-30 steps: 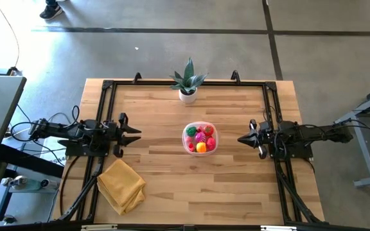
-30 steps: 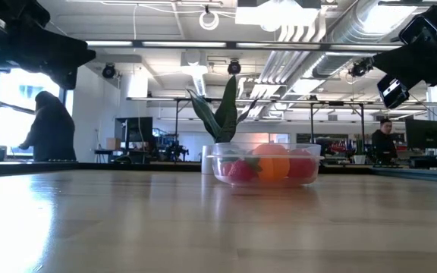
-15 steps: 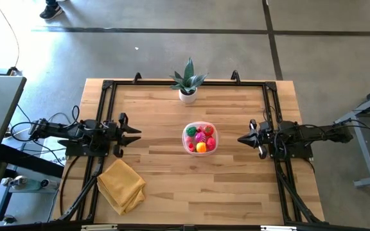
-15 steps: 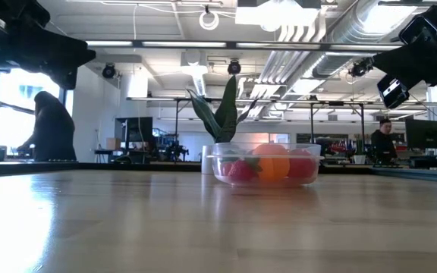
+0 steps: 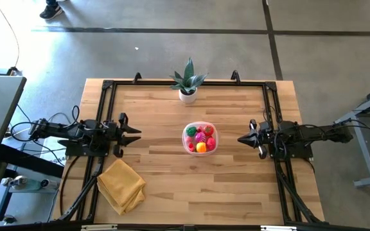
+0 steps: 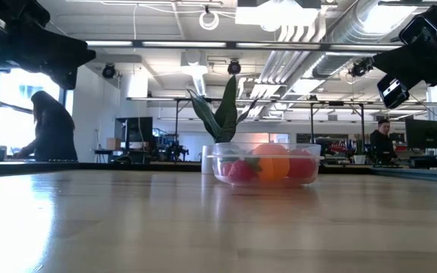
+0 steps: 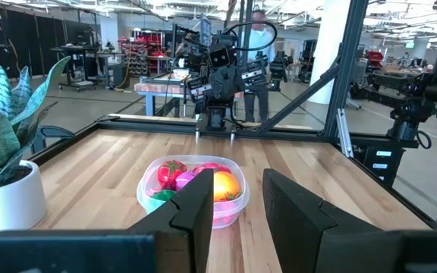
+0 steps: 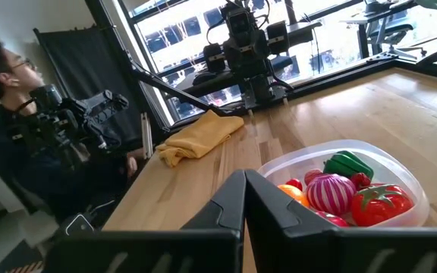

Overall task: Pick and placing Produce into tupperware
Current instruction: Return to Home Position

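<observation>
Wrist views settle what the high view cannot: left gripper (image 5: 137,135) parted and empty, right gripper (image 5: 241,138) closed on nothing. The tub (image 5: 184,137) of produce (image 5: 201,138) sits midway between them, touching neither.

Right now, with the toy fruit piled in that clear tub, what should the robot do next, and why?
Probably nothing but settle into its parked pose. The colourful toy produce sits inside the clear plastic tub, and I see none loose on the wooden table. The left gripper, open, and the right gripper, shut, both sit at the table's sides, holding nothing.
</observation>
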